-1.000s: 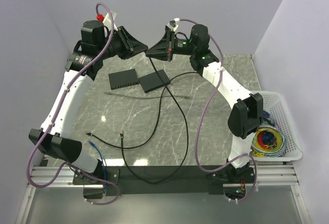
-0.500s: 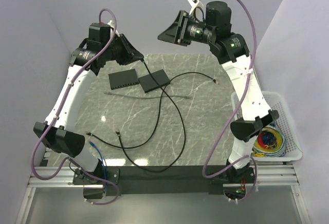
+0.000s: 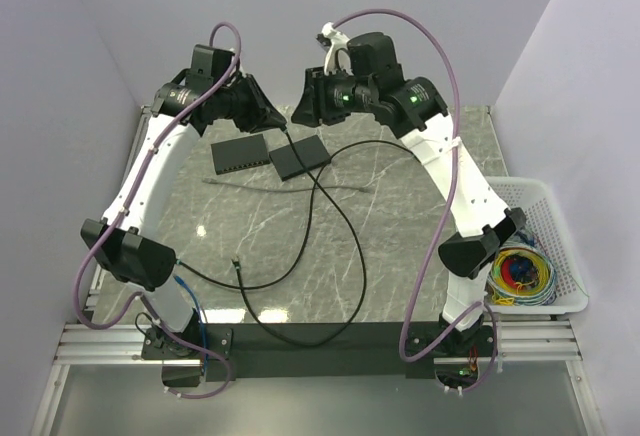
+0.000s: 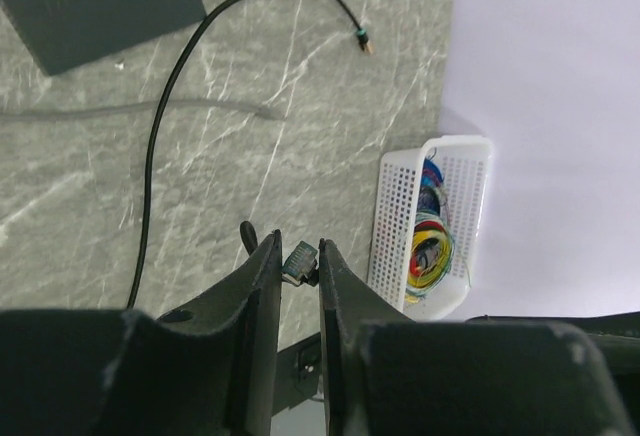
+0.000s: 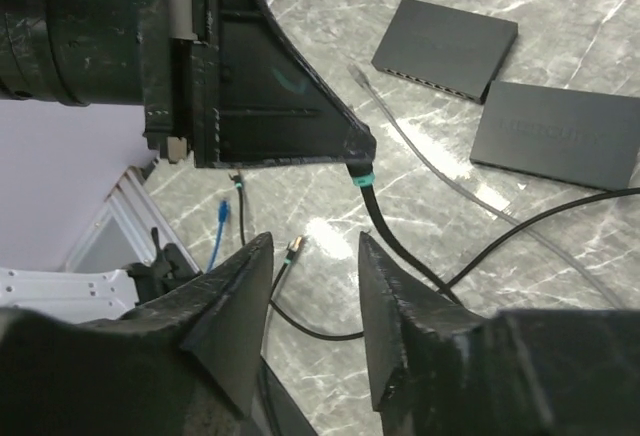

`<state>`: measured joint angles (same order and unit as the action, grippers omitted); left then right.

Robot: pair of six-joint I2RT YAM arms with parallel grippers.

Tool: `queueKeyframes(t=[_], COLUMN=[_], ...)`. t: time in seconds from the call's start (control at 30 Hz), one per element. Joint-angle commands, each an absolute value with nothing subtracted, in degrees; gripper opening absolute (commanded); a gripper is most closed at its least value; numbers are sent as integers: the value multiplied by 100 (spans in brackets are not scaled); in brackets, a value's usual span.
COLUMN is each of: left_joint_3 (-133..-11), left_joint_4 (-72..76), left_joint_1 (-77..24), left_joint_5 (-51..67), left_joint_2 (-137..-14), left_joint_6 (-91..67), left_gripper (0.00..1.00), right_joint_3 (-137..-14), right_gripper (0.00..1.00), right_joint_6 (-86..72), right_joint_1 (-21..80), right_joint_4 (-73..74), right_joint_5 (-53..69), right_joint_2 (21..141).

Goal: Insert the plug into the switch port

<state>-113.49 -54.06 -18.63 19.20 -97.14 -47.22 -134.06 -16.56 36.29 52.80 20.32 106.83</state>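
Left wrist view: left tool [image 4: 299, 251] pinched plug [image 4: 296, 263] between near-closed fingers, above tabletop [image 4: 330, 136]; right tool [image 5: 313, 246] spread partway, empty. From plug, black cable [image 5: 400, 246] hung to tabletop. Below, switch [image 5: 445, 48] lay flat, apart from plug.

Nothing legible anywhere; faint print on the lower-right black box [image 5: 560, 136] is too blurred to read.

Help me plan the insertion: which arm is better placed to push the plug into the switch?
Left. The left gripper is shut on the plug and hovers high above the table. The right gripper is open and holds nothing.
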Motion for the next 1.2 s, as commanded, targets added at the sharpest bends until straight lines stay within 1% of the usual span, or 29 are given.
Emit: queueKeyframes(t=[0.0, 0.23, 0.53, 0.73, 0.97, 1.07, 1.17], left_joint_3=[-11575, -11312, -11215, -11197, -11127, -11136, -11110], left_joint_4=[-5546, -5344, -5370, -5467, -5458, -5467, -5476], left_joint_1=[-1925, -1942, -1942, -1951, -1942, -1951, -1942], left_joint_5=[2013, 2224, 2461, 2514, 2531, 2523, 2522], left_joint_2=[-9677, -9545, -9466, -9466, -9457, -9457, -9457], left_joint_6=[-4658, -4737, -4729, -4650, -4632, -4614, -4605], left_gripper=[1, 0, 0, 0, 1, 1, 1], right_joint_3=[-13535, -13342, -12200, -12173, -12225, -12348, -12384], right_gripper=[48, 49, 49, 47, 49, 47, 42], right_joint_6=[-1424, -1266, -1230, -1318, -1362, -1371, -1397], right_joint_1=[3761, 3928, 4148, 4157, 4157, 4149, 4140], right_joint_4=[5247, 5238, 4544, 4430, 4315, 4412, 4412], right_joint_5=[1802, 1539, 1178, 1064, 923, 809, 773], right_joint_2=[10793, 10890, 10529, 10529, 10494, 10599, 10626])
